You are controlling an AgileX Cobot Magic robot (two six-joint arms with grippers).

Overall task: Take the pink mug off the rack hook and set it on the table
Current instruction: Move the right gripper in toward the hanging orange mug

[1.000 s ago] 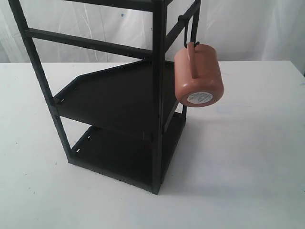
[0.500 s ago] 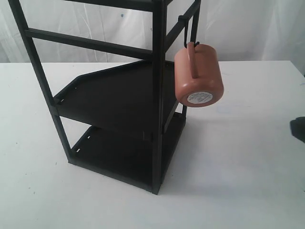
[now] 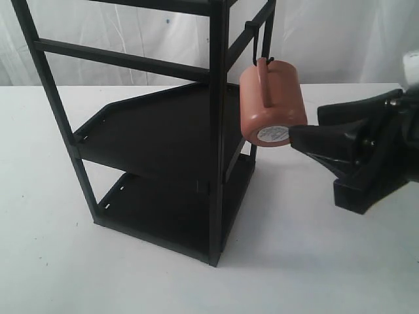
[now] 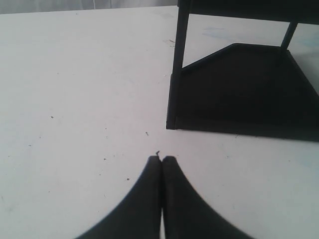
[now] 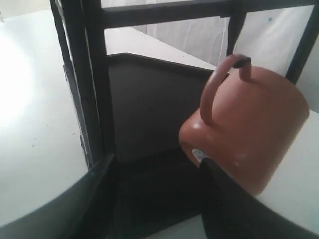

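The pink mug (image 3: 272,101) hangs by its loop handle on the rack hook (image 3: 264,40) at the upper right of the black rack (image 3: 218,131), its white base sticker facing outwards. My right gripper (image 3: 306,124) is open just to the right of the mug, one fingertip close to the mug's base. In the right wrist view the mug (image 5: 251,132) sits right ahead of one finger, the hook tip (image 5: 242,62) pokes through the handle, and the open gripper (image 5: 157,163) has nothing between its fingers. My left gripper (image 4: 161,159) is shut and empty, well above the table (image 4: 75,99).
The rack has two flat black shelves (image 3: 163,134); its lower shelf (image 4: 239,94) and a corner post lie ahead of the left gripper. White table (image 3: 327,261) spreads in front and to the right of the rack. A white curtain hangs behind.
My right gripper has come in from the right edge and moved left, up to the hanging mug. The mug and rack have not moved.
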